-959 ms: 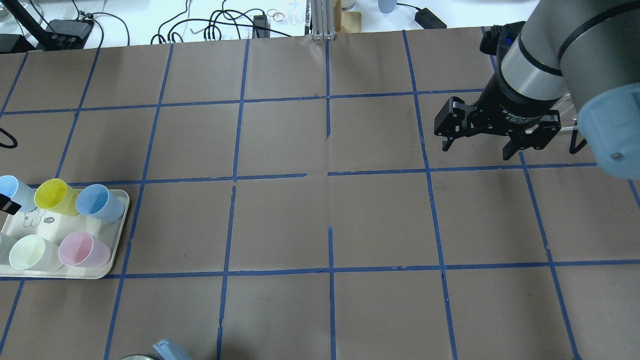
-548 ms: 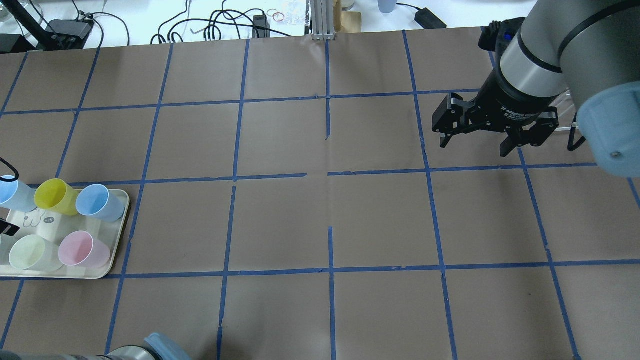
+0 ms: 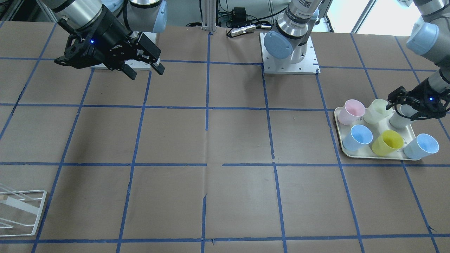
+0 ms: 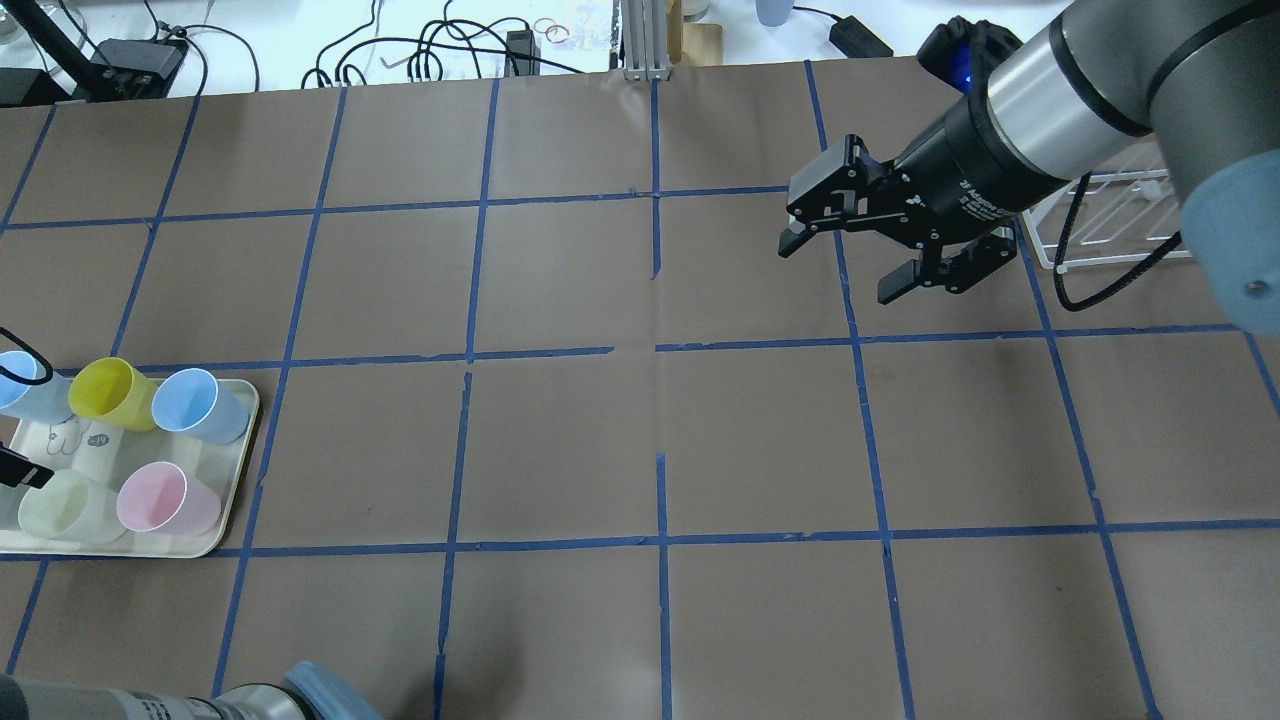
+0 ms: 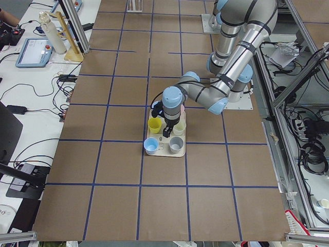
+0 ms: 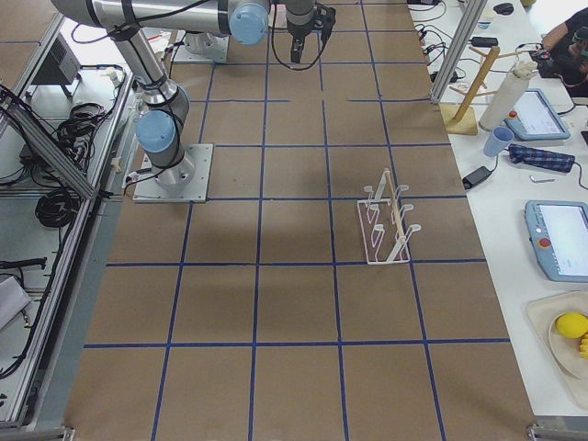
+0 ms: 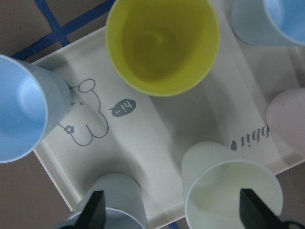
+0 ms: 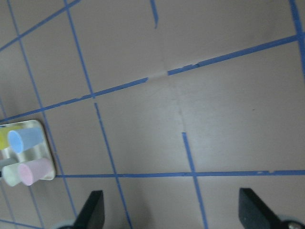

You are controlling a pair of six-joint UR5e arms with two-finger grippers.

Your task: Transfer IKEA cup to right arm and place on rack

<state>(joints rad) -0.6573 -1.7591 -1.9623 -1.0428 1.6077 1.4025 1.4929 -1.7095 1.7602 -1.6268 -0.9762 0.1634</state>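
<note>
The pale cream IKEA cup (image 7: 228,191) stands upright on the cream tray (image 7: 157,129), between a pink cup and a grey cup (image 7: 114,200). It also shows in the front view (image 3: 378,109) and the overhead view (image 4: 60,505). My left gripper (image 7: 171,212) is open and empty above the tray, its fingertips (image 7: 95,210) straddling the cream cup and part of the grey cup without touching. My right gripper (image 4: 835,270) is open and empty, high over the far right of the table. The white wire rack (image 4: 1110,225) stands just to its right.
The tray (image 3: 351,154) also holds a yellow cup (image 3: 386,142), a pink cup (image 3: 353,111) and two blue cups. The rack shows in the front view's bottom-left corner (image 3: 21,207). Blue tape lines grid the brown table.
My right gripper has swung left and turned in the overhead view, which uncovers the rack. My left gripper's fingertip has moved along the tray's left edge toward the pale cup.
</note>
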